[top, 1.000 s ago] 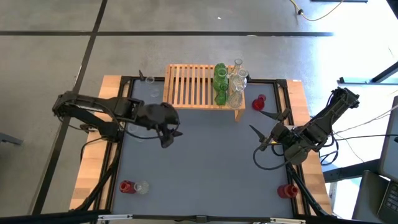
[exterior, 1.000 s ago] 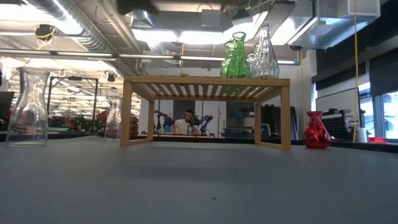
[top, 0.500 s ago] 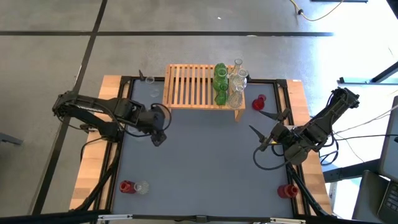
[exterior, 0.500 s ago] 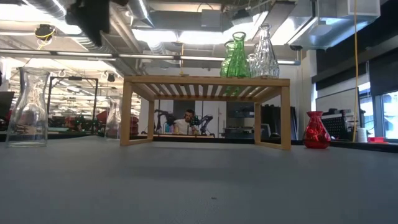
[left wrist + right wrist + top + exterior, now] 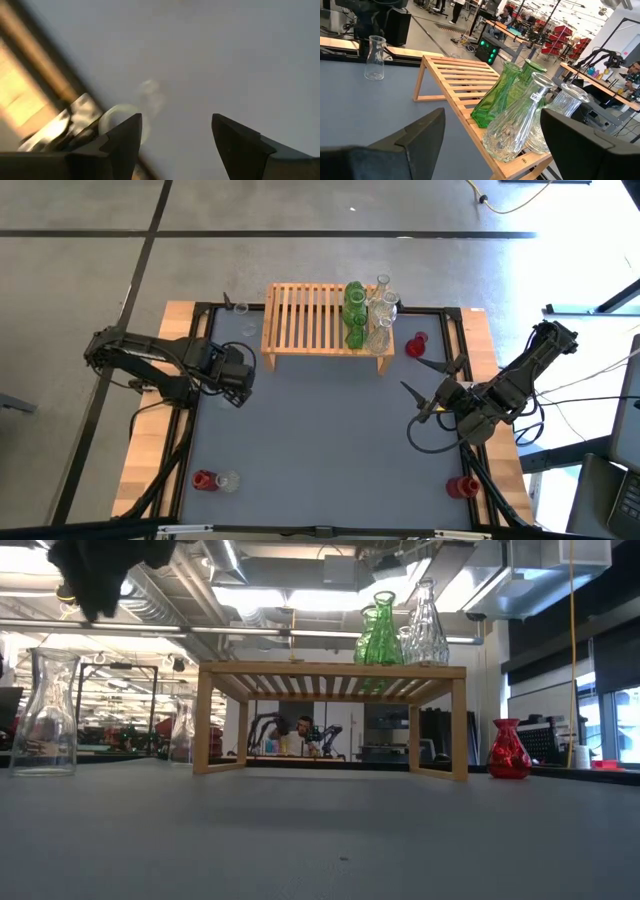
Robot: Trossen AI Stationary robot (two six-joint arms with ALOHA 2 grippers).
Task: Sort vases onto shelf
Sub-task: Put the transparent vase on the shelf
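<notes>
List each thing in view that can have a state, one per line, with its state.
left gripper: open, empty, above the table's left side.
right gripper: open, empty, waiting at right.
shelf: upright, left part bare.
green vases: upright on shelf.
clear vases: upright on shelf.
red vase: upright on table, beside shelf.

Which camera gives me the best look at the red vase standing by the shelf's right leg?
The low view: the red vase stands in full profile on the table, right of the shelf and apart from it. The high view shows it only from above, as a small red spot. Neither wrist view shows it.
</notes>
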